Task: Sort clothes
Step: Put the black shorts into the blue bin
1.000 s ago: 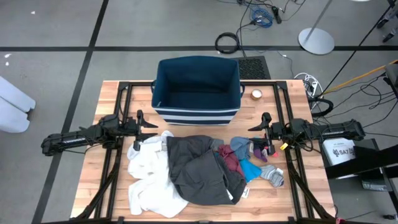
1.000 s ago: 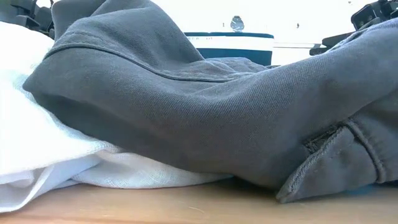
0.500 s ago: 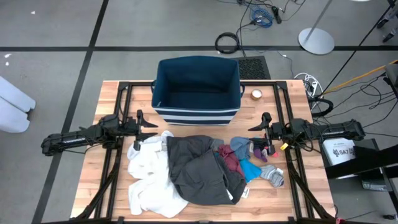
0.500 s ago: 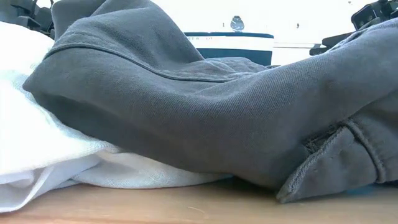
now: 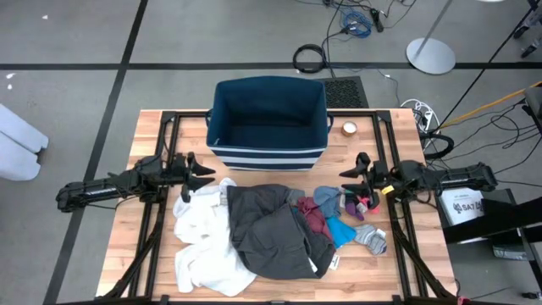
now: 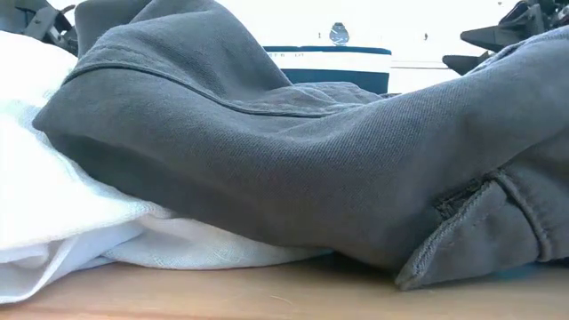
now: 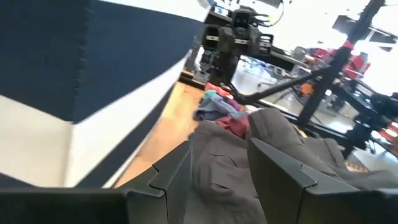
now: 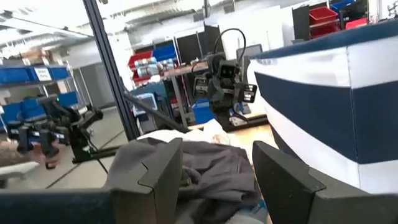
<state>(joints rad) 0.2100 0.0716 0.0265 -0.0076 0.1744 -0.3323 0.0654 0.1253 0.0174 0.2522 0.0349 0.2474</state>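
Observation:
The clothes lie in a pile on the wooden table in front of the bin: a white garment (image 5: 201, 241) on the left, a dark grey one (image 5: 275, 233) over its edge, then maroon (image 5: 313, 220), bright blue (image 5: 342, 230), grey socks (image 5: 371, 239) and a red piece (image 5: 366, 206). My left gripper (image 5: 203, 174) is open and empty, just off the white garment's far left corner. My right gripper (image 5: 351, 175) is open and empty, just past the small pieces on the right. The low view shows mostly the dark grey garment (image 6: 293, 169).
The navy bin with white stripes (image 5: 268, 123) stands open at the table's far middle, just behind the pile. A small round object (image 5: 349, 128) lies to its right. Black frame rails (image 5: 165, 220) run along both sides of the table.
Both grippers have rolled about their wrists almost in place, beside the pile. The clothes have not moved.

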